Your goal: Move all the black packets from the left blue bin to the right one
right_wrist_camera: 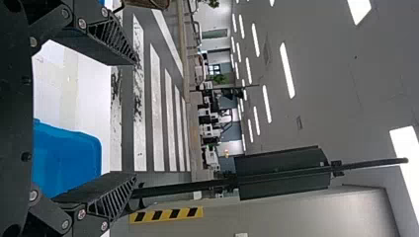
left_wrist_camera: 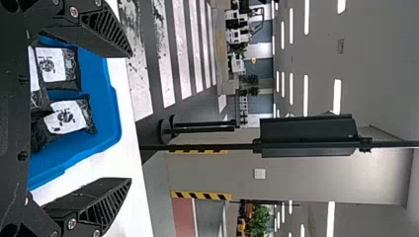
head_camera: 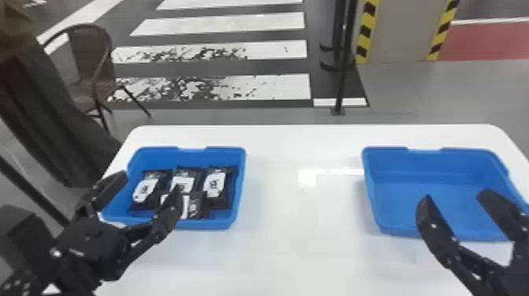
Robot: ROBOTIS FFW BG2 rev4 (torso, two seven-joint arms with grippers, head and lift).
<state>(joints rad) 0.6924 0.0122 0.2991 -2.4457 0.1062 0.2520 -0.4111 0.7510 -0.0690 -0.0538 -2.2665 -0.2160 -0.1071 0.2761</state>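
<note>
In the head view the left blue bin (head_camera: 236,204) holds several black packets (head_camera: 215,187): three in a row and one lying at the front. My left gripper (head_camera: 145,189) is open above that bin's near-left part, one finger overlapping the front packet. The left wrist view has the left gripper (left_wrist_camera: 131,116) with fingers wide apart, and packets (left_wrist_camera: 66,117) in the bin (left_wrist_camera: 106,108) between and behind them. Over the near side of the right blue bin (head_camera: 425,173), with no packets visible inside, my right gripper (head_camera: 454,197) is open. Its parted fingers frame that bin in the right wrist view.
Both bins stand on a white table (head_camera: 303,220), with a wide gap between them. Beyond its back edge are a dark post (head_camera: 343,63) and a brown chair (head_camera: 92,59). Dark fabric (head_camera: 51,118) hangs beside the table's left edge.
</note>
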